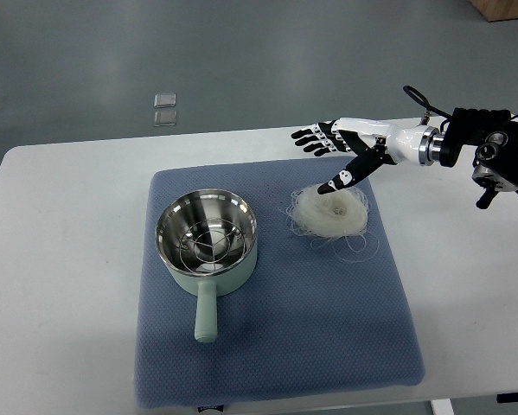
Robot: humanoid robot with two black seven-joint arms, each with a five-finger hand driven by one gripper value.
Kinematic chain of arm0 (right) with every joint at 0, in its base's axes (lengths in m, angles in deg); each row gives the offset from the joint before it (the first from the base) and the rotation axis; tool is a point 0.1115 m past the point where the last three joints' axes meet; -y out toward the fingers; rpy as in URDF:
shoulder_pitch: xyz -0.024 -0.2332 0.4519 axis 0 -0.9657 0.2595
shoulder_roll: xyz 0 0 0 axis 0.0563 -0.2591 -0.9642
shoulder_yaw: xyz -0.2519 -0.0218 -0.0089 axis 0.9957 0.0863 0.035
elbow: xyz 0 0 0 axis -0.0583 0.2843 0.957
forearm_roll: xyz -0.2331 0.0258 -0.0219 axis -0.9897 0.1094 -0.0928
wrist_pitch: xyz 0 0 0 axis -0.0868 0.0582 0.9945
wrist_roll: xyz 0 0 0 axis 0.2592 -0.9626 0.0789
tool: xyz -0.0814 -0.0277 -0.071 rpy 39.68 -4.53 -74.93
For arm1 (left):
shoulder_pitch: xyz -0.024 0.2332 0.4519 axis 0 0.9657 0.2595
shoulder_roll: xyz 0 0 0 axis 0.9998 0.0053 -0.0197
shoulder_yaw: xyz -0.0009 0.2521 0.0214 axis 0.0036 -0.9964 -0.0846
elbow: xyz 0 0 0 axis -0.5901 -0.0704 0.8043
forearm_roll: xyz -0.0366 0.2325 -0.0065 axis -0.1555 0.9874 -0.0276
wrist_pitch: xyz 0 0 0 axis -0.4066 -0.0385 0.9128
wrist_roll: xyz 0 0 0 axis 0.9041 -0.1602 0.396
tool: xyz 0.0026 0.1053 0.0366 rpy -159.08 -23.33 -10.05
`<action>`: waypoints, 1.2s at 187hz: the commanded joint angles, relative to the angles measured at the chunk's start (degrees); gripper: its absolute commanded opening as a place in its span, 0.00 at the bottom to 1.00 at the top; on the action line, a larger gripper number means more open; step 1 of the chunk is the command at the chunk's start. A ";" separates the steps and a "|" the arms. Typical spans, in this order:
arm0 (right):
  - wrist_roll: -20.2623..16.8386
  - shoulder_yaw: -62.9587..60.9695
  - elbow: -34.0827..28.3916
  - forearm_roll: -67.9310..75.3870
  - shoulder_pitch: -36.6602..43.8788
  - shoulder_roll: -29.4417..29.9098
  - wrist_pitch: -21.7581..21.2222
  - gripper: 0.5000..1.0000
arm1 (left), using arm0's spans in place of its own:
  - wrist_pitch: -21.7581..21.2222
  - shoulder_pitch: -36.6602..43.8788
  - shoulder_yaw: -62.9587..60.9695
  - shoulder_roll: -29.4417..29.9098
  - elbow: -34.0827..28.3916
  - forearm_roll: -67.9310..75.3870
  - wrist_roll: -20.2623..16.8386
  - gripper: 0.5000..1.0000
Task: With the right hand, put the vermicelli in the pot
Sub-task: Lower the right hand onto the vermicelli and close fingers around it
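White table point(68, 199), blue-grey mat point(328, 346) covering its middle and reaching the near edge. Vermicelli point(330, 213) sits on the mat's far right part, a roundish nest, no clear long axis, slightly wider left-right than deep; loose strands trail off toward the near-right side of the nest and stay on the mat. Pot point(208, 242) on the mat's far left part, just left of the vermicelli, apart from it, not touching. Pot is pale green outside, steel inside, upright, mouth open upward, with a wire rack point(205, 242) lying in it. Pot handle point(206, 311) points straight toward the near edge of the table, so the pot's long axis runs far-to-near.

Right arm comes in from the right edge, forearm roughly level, running left across the table's far right corner area. Right hand point(345, 151) is over the far right corner of the mat, palm facing down-left, fingers point(315, 138) close together and stretched toward the left, holding nothing. Thumb point(345, 179) angles down toward the near-left, tip right at the far edge of the vermicelli nest; cannot tell if it touches. No strands are lifted.

Beyond the table's far edge, two small clear squares point(165, 109) lie on the grey floor.
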 commanded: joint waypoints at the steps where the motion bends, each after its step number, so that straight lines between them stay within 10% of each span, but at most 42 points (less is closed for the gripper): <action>1: 0.26 1.90 -0.84 -3.38 0.04 0.49 0.78 0.84 | 0.00 0.01 0.00 0.00 -0.04 0.03 0.00 1.00; 225: 0.26 20.97 1.80 -20.34 7.16 2.69 12.91 0.84 | 0.00 -0.08 0.00 0.00 -0.04 0.03 0.00 1.00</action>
